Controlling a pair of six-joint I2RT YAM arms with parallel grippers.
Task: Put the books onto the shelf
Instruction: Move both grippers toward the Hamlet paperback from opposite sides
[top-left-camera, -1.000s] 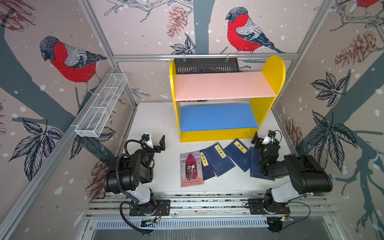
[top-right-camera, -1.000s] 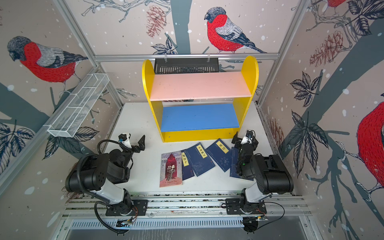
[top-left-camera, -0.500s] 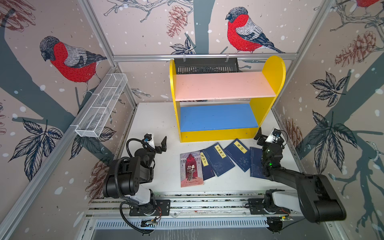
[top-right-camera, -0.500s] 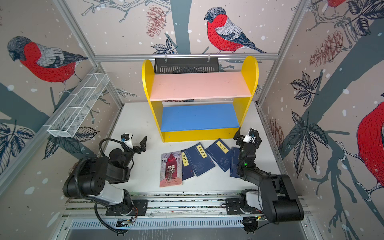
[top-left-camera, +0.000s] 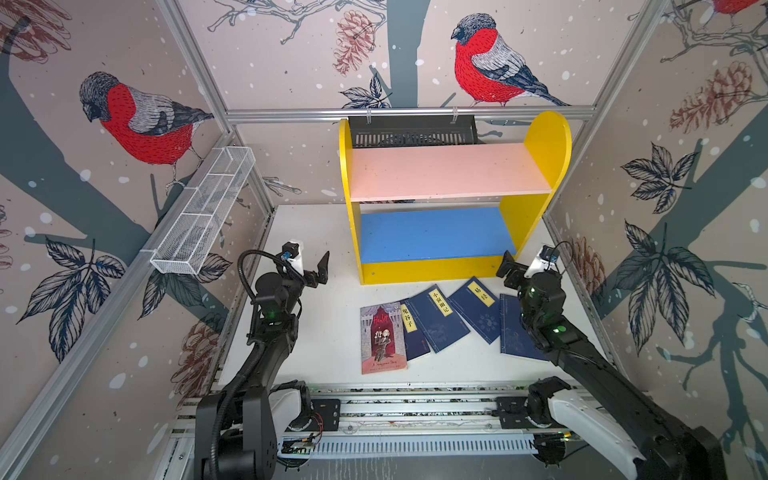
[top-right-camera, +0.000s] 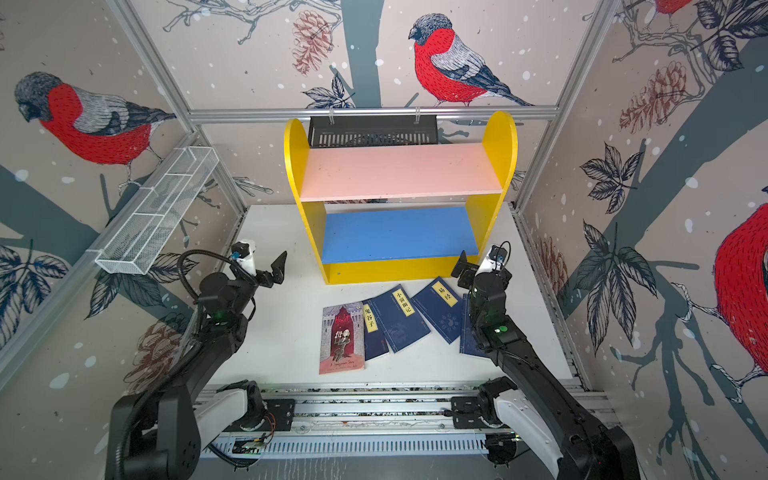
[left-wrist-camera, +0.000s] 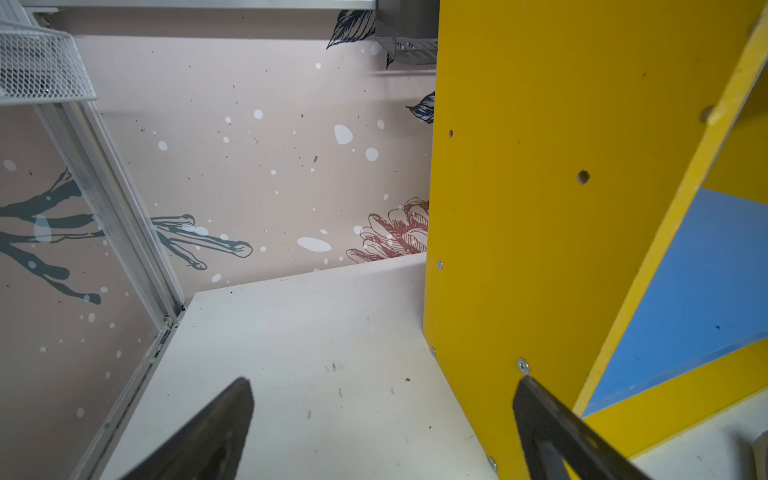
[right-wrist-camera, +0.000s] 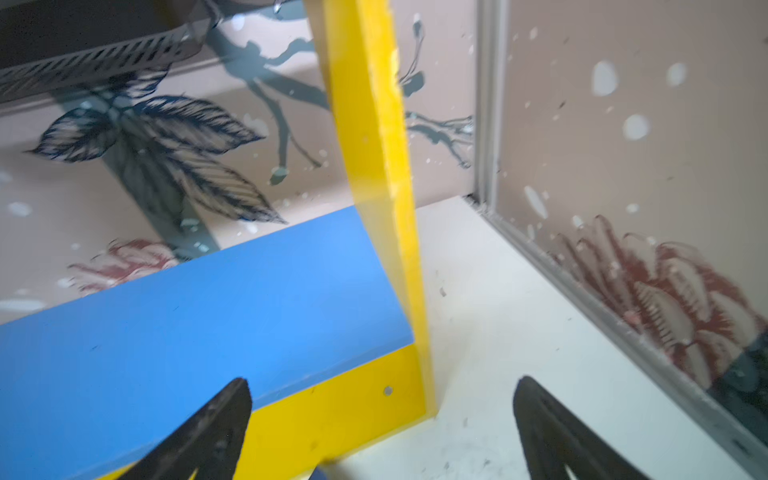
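The right end effector (right-wrist-camera: 382, 384) has its jaws spread wide with nothing between them. It hangs just off the front right corner of the shelf (top-left-camera: 432, 270) and faces the blue lower board (top-left-camera: 432, 235). The left end effector (left-wrist-camera: 384, 386) is equally wide and empty, level with the shelf's left side panel and above bare table (top-left-camera: 324, 332). The books lie flat on the table in front of the shelf, behind both end effectors on the side nearer the arm bases. They are fanned in a row: the red book (top-left-camera: 383, 338) on the left with its long axis running front to back, then four navy ones leaning outward. The rightmost navy book (top-left-camera: 513, 332) sits partly under the right arm, so that arm looks nearest to it, while the red book is the one nearest the left arm. Either end effector would probably have to turn back and down. The overlapping covers may hinder a clean pick. The pink upper board (top-left-camera: 444, 172) is bare, and the wire basket (top-left-camera: 203, 216) and black tray (top-left-camera: 411, 131) stand well clear.
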